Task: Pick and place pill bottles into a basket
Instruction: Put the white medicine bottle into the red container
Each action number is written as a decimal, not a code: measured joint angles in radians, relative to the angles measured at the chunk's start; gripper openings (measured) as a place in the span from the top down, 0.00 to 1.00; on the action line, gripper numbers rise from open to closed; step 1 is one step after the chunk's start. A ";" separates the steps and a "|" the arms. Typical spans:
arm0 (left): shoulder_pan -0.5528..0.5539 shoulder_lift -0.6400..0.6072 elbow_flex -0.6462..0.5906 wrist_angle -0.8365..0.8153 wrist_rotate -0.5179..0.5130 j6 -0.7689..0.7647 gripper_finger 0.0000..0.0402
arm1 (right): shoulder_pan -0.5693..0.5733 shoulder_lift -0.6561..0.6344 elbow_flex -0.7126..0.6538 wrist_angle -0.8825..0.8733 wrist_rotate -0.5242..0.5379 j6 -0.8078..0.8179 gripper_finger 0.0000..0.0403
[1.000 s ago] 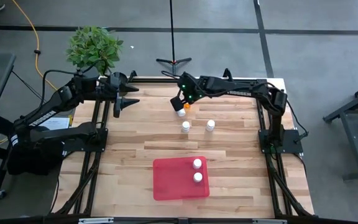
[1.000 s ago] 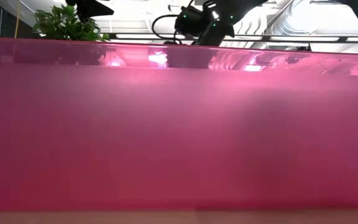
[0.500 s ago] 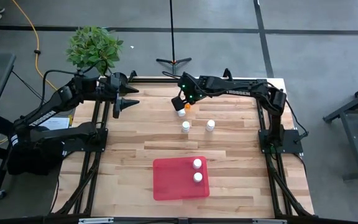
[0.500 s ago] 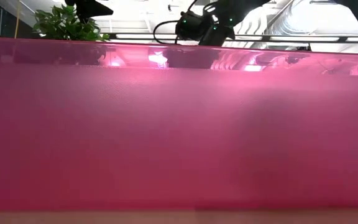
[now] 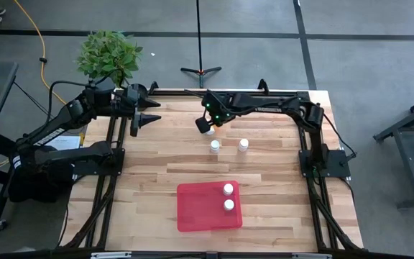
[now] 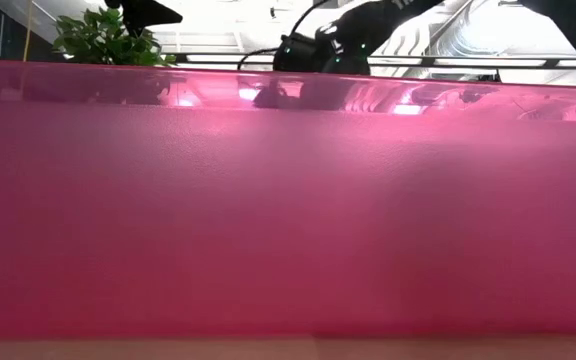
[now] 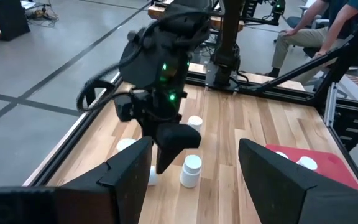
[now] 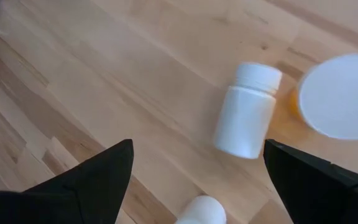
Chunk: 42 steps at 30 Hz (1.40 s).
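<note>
Two white pill bottles [image 5: 228, 189] [image 5: 228, 205] sit in the red basket [image 5: 192, 208]; two more stand upright on the table [image 5: 279, 165] mid-board [image 5: 214, 147] [image 5: 243, 144]. The last white one and the orange one are by the far edge, under the right arm.

Change: the right claw [image 5: 208, 125] has moved lower compared with half a second ago, and now covers both far bottles in the high view; the orange one was visible beside it before. No bottle lifted, basket count unchanged at two. We read this as final alignment over the next pick, four still to go.

Right wrist view: fingers spread wide, nothing pinched; white bottle [image 8: 247, 119] lies on its side between them, orange bottle's white cap [image 8: 340, 95] touching or just beside it, can't tell which. No grab yet.

Left claw [image 5: 149, 114] is parked at the far left corner, fingers spread, empty.

Hidden: the low view is almost fully blocked by the basket wall [image 6: 288, 200]; only arm parts and a plant [image 6: 98, 40] show above it. The bottle at the right wrist view's edge [image 8: 201, 210] is cut off.
</note>
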 joint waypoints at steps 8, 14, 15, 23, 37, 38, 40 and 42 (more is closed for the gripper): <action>0.000 0.000 0.000 0.000 0.000 0.000 0.31 | 0.000 0.010 0.000 0.007 0.008 0.019 0.13; 0.000 0.000 0.000 0.000 0.000 0.000 0.31 | 0.000 0.010 0.000 0.008 0.011 0.027 0.13; 0.000 0.000 0.000 0.000 0.000 0.000 0.31 | 0.000 0.010 0.000 0.008 0.011 0.027 0.13; 0.000 0.000 0.000 0.000 0.000 0.000 0.31 | 0.000 0.010 0.000 0.008 0.014 0.041 0.13; 0.000 0.000 0.000 0.000 0.000 -0.001 0.31 | -0.009 0.010 0.000 0.074 0.045 0.041 0.13; 0.000 0.000 0.000 0.000 0.000 -0.001 0.31 | -0.009 0.010 0.000 0.080 0.047 0.041 0.13; 0.000 0.000 0.000 0.000 0.000 -0.001 0.31 | -0.010 0.010 0.000 0.086 0.049 0.041 0.13; 0.000 0.000 0.000 0.000 0.000 -0.001 0.31 | -0.010 0.011 0.000 0.094 0.054 0.041 0.13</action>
